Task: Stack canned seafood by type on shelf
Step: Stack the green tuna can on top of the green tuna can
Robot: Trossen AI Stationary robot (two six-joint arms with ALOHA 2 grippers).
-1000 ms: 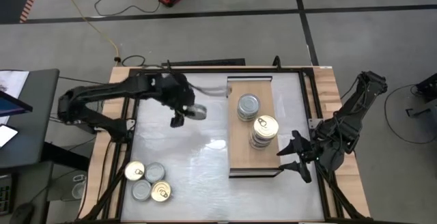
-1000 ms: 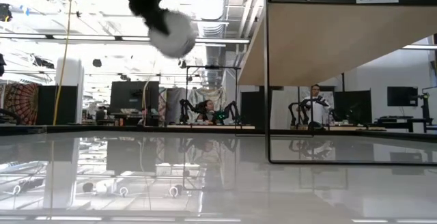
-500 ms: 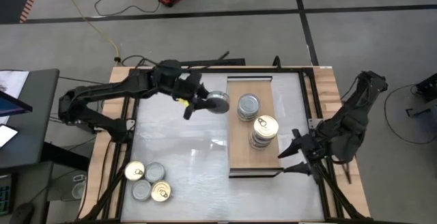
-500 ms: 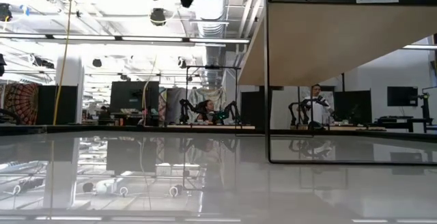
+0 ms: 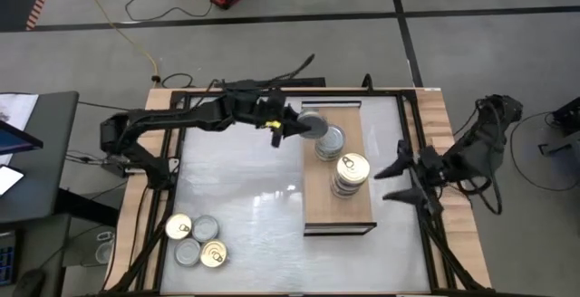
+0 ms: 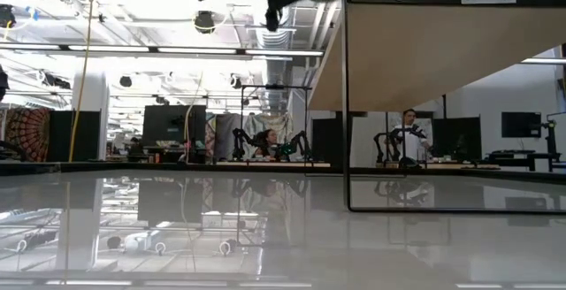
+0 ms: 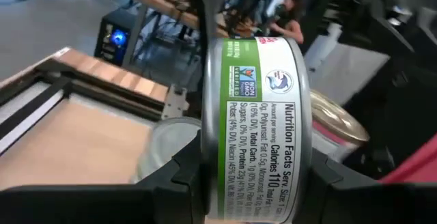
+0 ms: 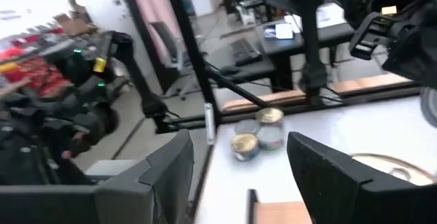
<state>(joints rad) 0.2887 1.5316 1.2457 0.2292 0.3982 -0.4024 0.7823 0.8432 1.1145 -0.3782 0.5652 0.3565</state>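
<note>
My left gripper (image 5: 301, 127) reaches from the table's left and is shut on a green-labelled tin (image 7: 256, 121). It holds that tin (image 5: 313, 124) in the air over the far left part of the light-wood shelf (image 5: 317, 202). Right beside it on the shelf is a stack of silver-lidded tins (image 5: 330, 142), and a stack of gold-lidded tins (image 5: 352, 173) stands nearer. Several more tins (image 5: 194, 241) rest on the tabletop at the near left. My right gripper (image 5: 391, 182) hangs open past the shelf's right edge, with nothing between its fingers. My left gripper pinches the tin between its two fingers, one on each flat end (image 7: 210, 142), so the label wall faces the wrist camera. The fingers (image 7: 179, 176) come in level from the table's left. The tin is lifted clear of the shelf and tilted.
A dark frame (image 5: 272, 89) runs around the white tabletop. In the low view the shelf (image 6: 442, 51) is a raised board on thin dark posts. People sit at benches in the room beyond the table. Bare shelf surface lies near the front end (image 5: 340, 215).
My left gripper has carried the tin toward the table's right edge and a little up, from over the tabletop to above the shelf beside the silver-lidded stack. Its wrist has turned and rolled, tipping the tin. My right gripper has risen, still open.
</note>
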